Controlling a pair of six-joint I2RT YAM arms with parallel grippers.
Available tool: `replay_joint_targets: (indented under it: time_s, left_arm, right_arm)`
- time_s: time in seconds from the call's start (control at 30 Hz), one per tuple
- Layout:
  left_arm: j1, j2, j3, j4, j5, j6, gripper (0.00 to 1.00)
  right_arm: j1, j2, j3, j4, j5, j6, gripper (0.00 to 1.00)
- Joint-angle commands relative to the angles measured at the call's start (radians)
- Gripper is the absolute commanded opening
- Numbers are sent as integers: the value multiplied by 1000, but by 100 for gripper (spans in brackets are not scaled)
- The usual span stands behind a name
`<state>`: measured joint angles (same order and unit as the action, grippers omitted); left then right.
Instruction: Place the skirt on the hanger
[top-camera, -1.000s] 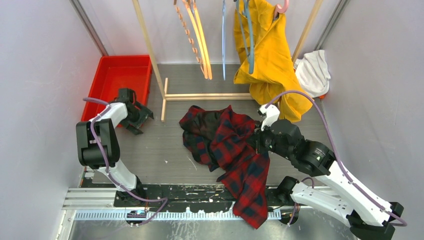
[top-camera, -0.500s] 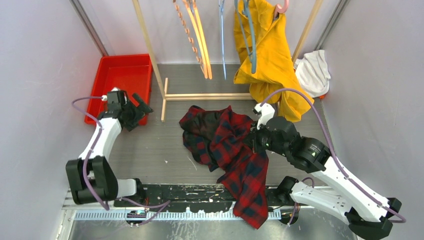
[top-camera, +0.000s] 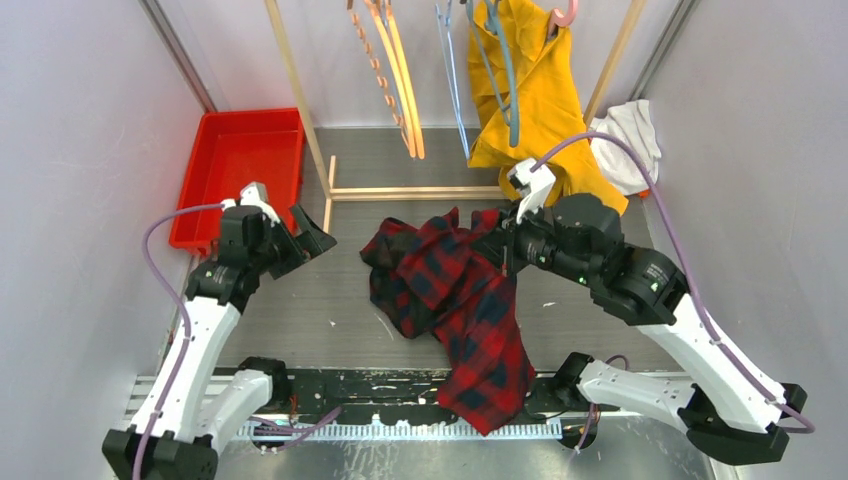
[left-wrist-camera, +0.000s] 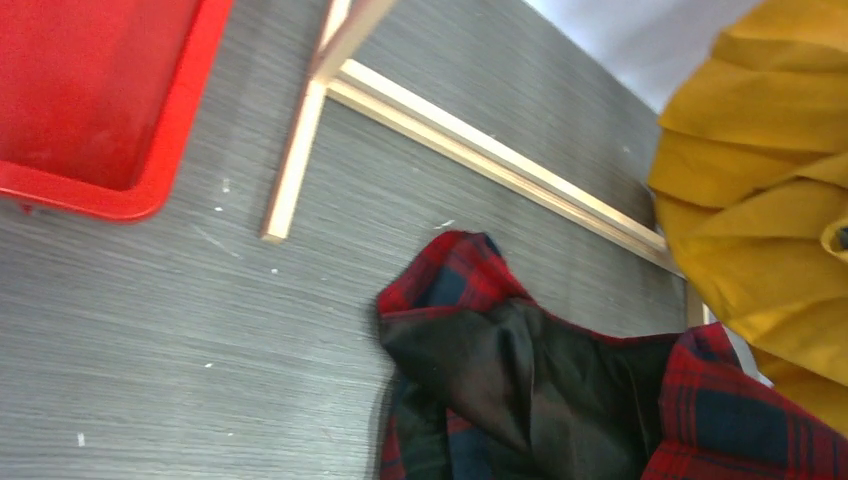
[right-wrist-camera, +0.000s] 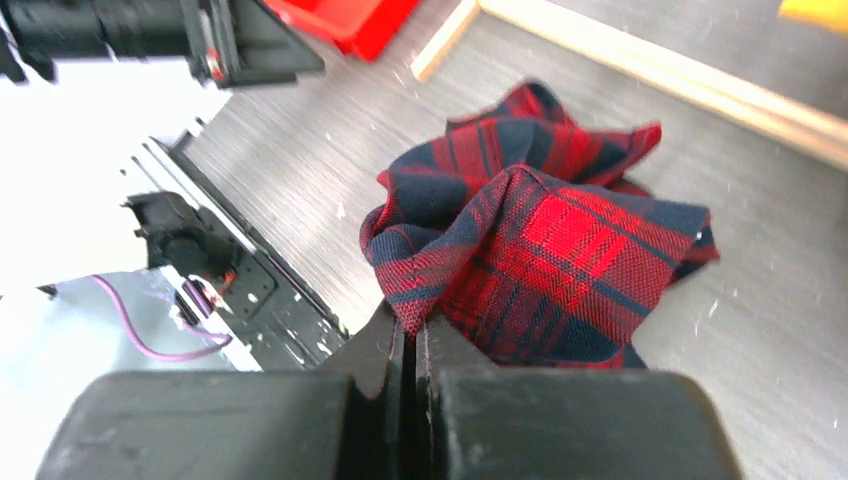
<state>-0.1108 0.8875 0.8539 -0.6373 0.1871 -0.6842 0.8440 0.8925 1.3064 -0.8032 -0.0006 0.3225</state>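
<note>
The red and navy plaid skirt (top-camera: 440, 285) lies crumpled on the grey table and trails over the front edge. My right gripper (top-camera: 497, 243) is shut on a raised fold at its upper right; in the right wrist view the fabric (right-wrist-camera: 540, 230) runs into the closed fingertips of that gripper (right-wrist-camera: 410, 330). My left gripper (top-camera: 310, 232) stands open, left of the skirt and apart from it. Its wrist view shows the skirt's dark lining (left-wrist-camera: 540, 380) but no fingers. Orange hangers (top-camera: 400, 70) and blue hangers (top-camera: 455, 70) hang bare from the rack at the back.
A red bin (top-camera: 240, 165) sits at the back left. The wooden rack's base bar (top-camera: 415, 192) and post (top-camera: 295, 90) stand behind the skirt. A yellow garment (top-camera: 535, 100) hangs on a pink hanger, with a white cloth (top-camera: 630, 140) beside it at the right.
My left arm rose and turned beside the red bin and its gripper opened wider. My right gripper lifted its fold of the skirt up and back toward the rack.
</note>
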Motion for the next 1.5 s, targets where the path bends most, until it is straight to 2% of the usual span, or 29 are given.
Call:
replay_joint_targets:
  time_s: [0.0,0.13,0.23,0.33,0.43,0.57,0.67,0.73,0.77,0.8,0.9,1.0,1.1,1.23,1.43,1.47]
  left_arm:
    - [-75,-83,46,-77,10,-30,96]
    - [-119,-109,76,-95,39,-39,95]
    - [-169,-115,72,-107,36,-44,94]
    - [-222,-144,44,-133,-8,-45,92]
    - [-240,-180,21,-180,-47,-36,91]
    - [-241,-199,12,-228,-65,-22,91]
    - [-241,-194,14,-242,-69,-11,91]
    - [-241,-191,13,-243,-69,-7,91]
    - [-241,-189,12,-243,-67,-6,91]
    - [-241,-187,9,-239,-63,-7,91]
    - [-242,-176,3,-229,-43,-8,90]
    - [-246,-163,1,-216,-28,-9,89]
    - [-272,-145,1,-199,-19,-16,88]
    - [-351,-97,-8,-197,-53,-19,88]
    - [-562,-68,-78,-218,-182,-112,89]
    - [-602,-69,-92,-223,-204,-133,89]
  right_arm:
    - [3,37,162,77,-67,-58,1]
    - [3,115,145,53,-121,-67,1]
    - [17,167,10,109,-165,-38,1]
    - [75,223,-154,243,-176,-11,1]
    - [208,329,-226,356,-181,-13,1]
    - [424,463,-237,449,-221,-41,2]
    - [543,502,-250,459,-222,-64,20]
    - [562,444,-290,469,-196,-44,29]
    - [562,393,-321,476,-180,-34,43]
    - [562,335,-349,474,-151,-22,53]
    - [560,179,-379,377,45,-2,61]
    - [551,76,-366,287,259,32,75]
    - [457,67,-343,195,379,89,77]
    - [267,120,-382,160,328,130,76]
    - [145,200,-467,189,327,121,77]
    - [124,194,-488,207,290,121,77]
